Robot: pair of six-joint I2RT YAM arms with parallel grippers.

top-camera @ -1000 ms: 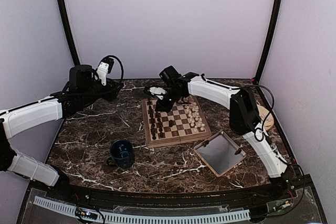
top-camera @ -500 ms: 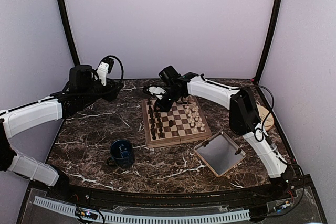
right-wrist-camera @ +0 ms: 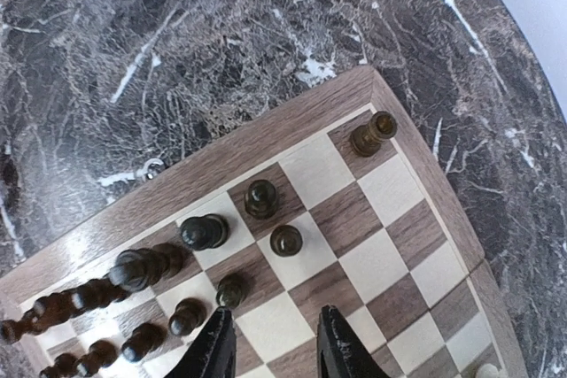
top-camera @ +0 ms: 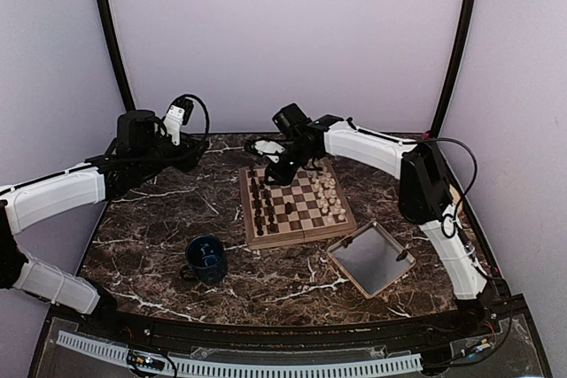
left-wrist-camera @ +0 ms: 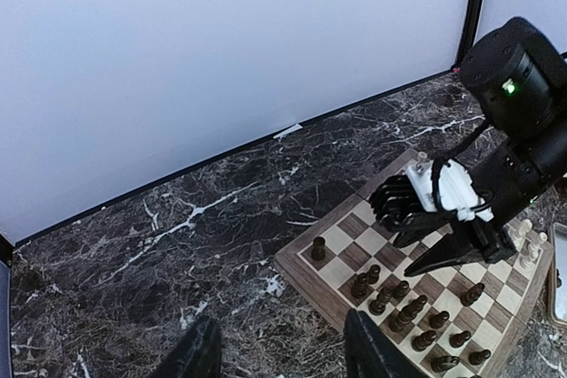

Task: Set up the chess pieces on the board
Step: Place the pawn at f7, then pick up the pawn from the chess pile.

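Right gripper (right-wrist-camera: pixel 276 349), fingers apart with nothing between them, poised above the far left part of the board (right-wrist-camera: pixel 266 141). Just beyond its fingertips the dark pieces (right-wrist-camera: pixel 285 240) stand upright on the squares along the board's left edge, with a single dark piece (right-wrist-camera: pixel 372 133) on the far left corner square. In the top view the dark pieces fill the two files nearest the left border, one more stands near mid-board, and the white pieces (top-camera: pixel 330 194) are grouped along the right side. The board lies flat at the centre of the marble table (top-camera: pixel 151 219). Left gripper (left-wrist-camera: pixel 283 356), fingers likewise apart and empty, held high over the table, well to the left of the board. A blue mug (top-camera: pixel 206 258) stands near left of the board, a grey tray (top-camera: pixel 370 258) near right
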